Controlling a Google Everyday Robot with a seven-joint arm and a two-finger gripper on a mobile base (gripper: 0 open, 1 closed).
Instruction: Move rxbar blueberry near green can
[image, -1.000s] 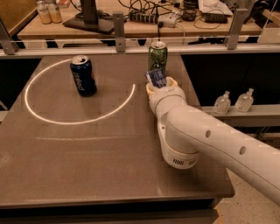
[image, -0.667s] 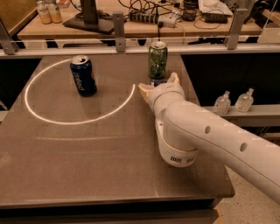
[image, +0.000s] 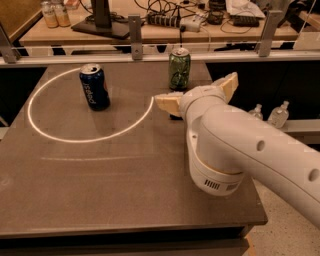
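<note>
In the camera view, our gripper (image: 196, 90) now stands spread wide just before the green can (image: 179, 70). A second ago it clasped the rxbar blueberry (image: 175, 116), seemingly that dark sliver beneath it. We judge the bar delivered.

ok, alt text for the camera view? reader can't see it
White robot arm reaches over a dark table, its gripper, jaws spread open, just in front of an upright green can. A dark sliver under the gripper may be the rxbar blueberry; a blue can stands to the left inside a ring of light.
</note>
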